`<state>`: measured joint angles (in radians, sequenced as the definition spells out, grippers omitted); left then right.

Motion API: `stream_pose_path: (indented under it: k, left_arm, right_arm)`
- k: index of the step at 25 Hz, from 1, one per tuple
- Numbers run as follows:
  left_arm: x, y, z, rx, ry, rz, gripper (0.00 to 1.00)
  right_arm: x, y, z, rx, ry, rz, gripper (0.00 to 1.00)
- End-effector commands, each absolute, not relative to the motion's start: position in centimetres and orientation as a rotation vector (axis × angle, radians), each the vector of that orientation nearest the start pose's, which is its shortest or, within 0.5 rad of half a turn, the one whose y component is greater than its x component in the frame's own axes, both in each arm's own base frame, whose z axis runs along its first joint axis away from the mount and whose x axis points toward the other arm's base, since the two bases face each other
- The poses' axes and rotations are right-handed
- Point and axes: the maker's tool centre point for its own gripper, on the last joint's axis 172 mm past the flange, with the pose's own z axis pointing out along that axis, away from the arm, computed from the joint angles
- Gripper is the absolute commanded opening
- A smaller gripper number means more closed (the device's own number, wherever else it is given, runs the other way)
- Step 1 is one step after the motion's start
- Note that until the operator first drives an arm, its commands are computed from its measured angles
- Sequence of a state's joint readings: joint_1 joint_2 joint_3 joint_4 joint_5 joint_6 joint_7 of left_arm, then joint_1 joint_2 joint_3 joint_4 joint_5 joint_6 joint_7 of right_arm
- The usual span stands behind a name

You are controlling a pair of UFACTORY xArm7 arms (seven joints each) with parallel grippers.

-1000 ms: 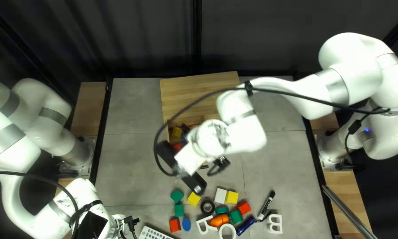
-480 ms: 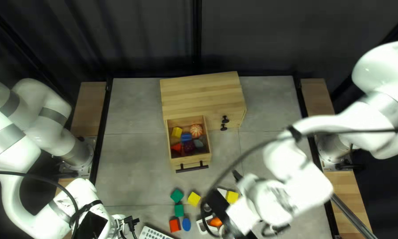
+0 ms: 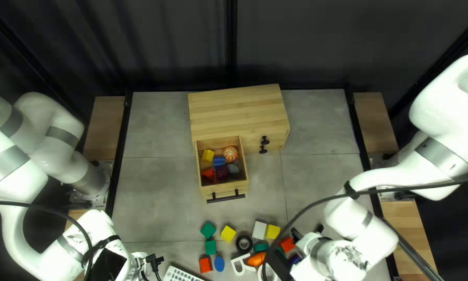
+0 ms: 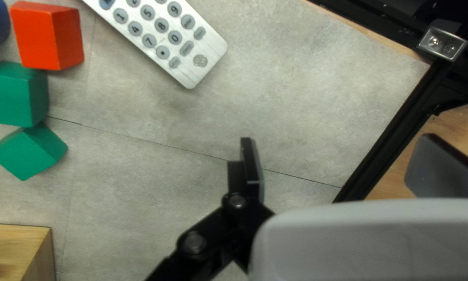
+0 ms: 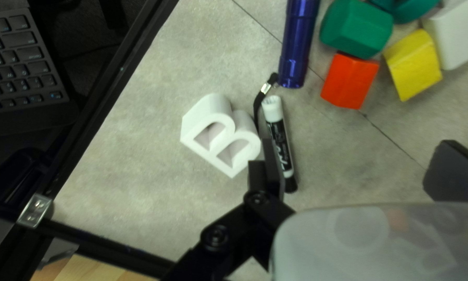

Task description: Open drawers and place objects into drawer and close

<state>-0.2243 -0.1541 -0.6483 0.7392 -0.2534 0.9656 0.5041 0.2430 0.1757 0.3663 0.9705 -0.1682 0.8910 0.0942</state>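
Right gripper point(image 5: 362, 167): fingers apart, nothing clamped. Left gripper point(image 4: 344, 164): likewise. White-and-black cylindrical marker point(image 5: 279, 136) lies by the right gripper's finger, toward the tabletop point(image 3: 317, 179)'s near right corner, beside a thick matte white letter B point(image 5: 205, 113). Marker: probably light, stiff, slick, apt to roll; grip across mid-barrel. Letter: likely light; pinch opposite sides. Open pale-wood drawer point(image 3: 234, 186): smooth, grained; rigid black bar handle point(image 3: 226, 196).

The gray table point(image 3: 161, 198) holds a wood cabinet point(image 3: 239, 112) w/ its drawer point(image 3: 227, 189) out, plus a remote point(image 4: 163, 36), asst. blocks point(image 3: 210, 247), blk ring point(image 3: 237, 243), wht letters point(image 5: 205, 114), marker point(image 5: 279, 135) & flashlight point(image 5: 296, 47).
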Motion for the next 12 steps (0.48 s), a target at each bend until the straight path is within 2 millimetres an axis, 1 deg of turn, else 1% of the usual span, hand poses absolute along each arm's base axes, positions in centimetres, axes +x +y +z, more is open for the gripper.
stream_pose_path:
  k: [1,7,10,12]
  left_arm:
    - [22.1,-30.9,12.6,-2.652,1.836,0.183,1.00]
    - [22.1,-30.9,12.6,-2.652,1.836,0.183,1.00]
    - [22.1,-30.9,12.6,-2.652,1.836,0.183,1.00]
    - [22.1,-30.9,12.6,-2.652,1.836,0.183,1.00]
  right_arm:
    - [38.2,23.4,7.1,-3.078,-0.884,0.109,1.00]
    - [37.9,21.8,6.7,-3.113,-0.735,0.138,1.00]
    - [37.9,21.1,5.8,-3.119,-0.662,0.142,1.00]
    - [38.2,20.7,5.1,-3.118,-0.582,0.146,1.00]
